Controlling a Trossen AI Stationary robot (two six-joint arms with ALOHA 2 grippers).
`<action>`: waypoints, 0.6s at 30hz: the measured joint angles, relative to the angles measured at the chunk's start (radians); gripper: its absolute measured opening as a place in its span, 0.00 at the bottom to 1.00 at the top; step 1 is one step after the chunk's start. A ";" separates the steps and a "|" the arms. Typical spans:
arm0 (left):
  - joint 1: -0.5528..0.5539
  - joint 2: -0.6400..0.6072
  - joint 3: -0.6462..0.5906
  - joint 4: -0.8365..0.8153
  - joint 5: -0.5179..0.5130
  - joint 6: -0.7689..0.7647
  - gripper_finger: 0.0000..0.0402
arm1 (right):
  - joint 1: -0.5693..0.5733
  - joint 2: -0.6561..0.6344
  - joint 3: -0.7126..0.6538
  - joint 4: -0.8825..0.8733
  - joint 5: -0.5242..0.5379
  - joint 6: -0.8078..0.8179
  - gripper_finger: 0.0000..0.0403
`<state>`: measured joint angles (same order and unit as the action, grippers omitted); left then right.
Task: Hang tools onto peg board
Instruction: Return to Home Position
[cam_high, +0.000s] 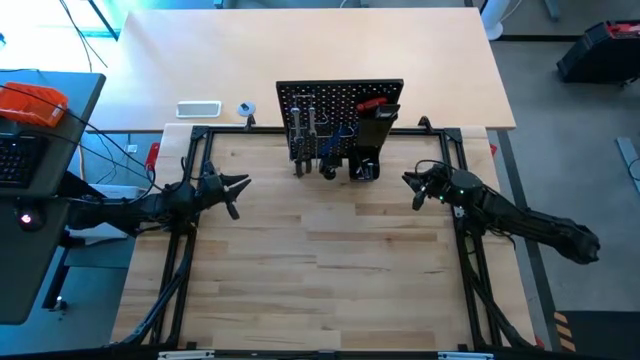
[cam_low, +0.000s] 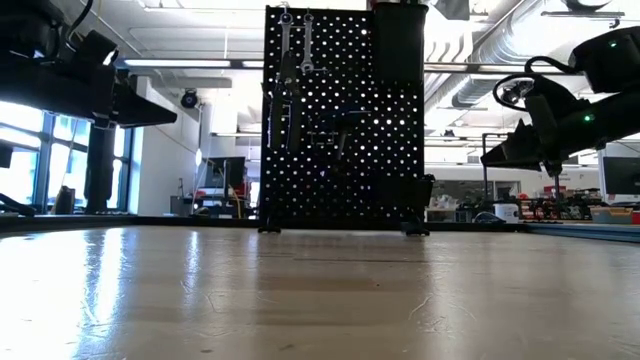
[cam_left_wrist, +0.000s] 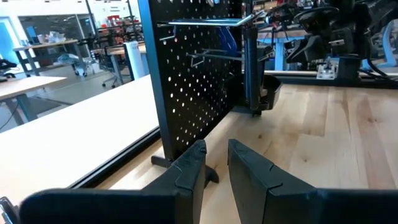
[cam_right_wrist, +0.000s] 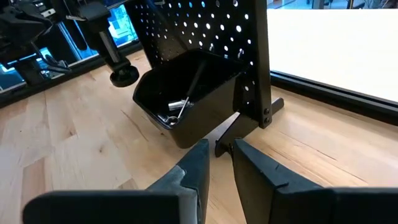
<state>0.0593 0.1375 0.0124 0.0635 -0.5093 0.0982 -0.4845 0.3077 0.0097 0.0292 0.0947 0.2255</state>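
The black peg board (cam_high: 340, 105) stands upright at the table's far middle, and it also shows in the low view (cam_low: 340, 120). Silver wrenches (cam_low: 290, 60) hang from hooks at its upper part. A red-handled screwdriver (cam_high: 372, 102) sits at its top. A blue-handled tool (cam_left_wrist: 229, 37) hangs on a hook. A black box holder (cam_right_wrist: 186, 93) on the board holds small metal bits (cam_right_wrist: 176, 109). A black clamp's round foot (cam_right_wrist: 124, 76) hangs beside the box. My left gripper (cam_high: 238, 190) is open and empty, left of the board. My right gripper (cam_high: 410, 190) is open and empty, right of it.
A black metal frame (cam_high: 190, 200) runs around the wooden table. A pale second table (cam_high: 300, 40) lies behind the board, with a white flat object (cam_high: 198, 108) and a small roll (cam_high: 245, 108) on it. Bare wood (cam_high: 320, 260) lies between the arms and the near edge.
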 joint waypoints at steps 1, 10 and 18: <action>0.000 0.000 0.000 0.000 0.001 0.000 0.15 | 0.000 0.000 0.000 0.000 0.000 0.003 0.16; 0.000 0.000 0.000 0.000 0.001 0.001 0.15 | 0.000 0.000 0.000 0.000 0.000 -0.005 0.16; 0.000 0.000 0.000 0.000 0.001 0.001 0.15 | 0.000 0.000 0.000 0.000 0.000 -0.005 0.16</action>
<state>0.0593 0.1375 0.0124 0.0635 -0.5079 0.0994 -0.4843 0.3077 0.0093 0.0292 0.0944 0.2200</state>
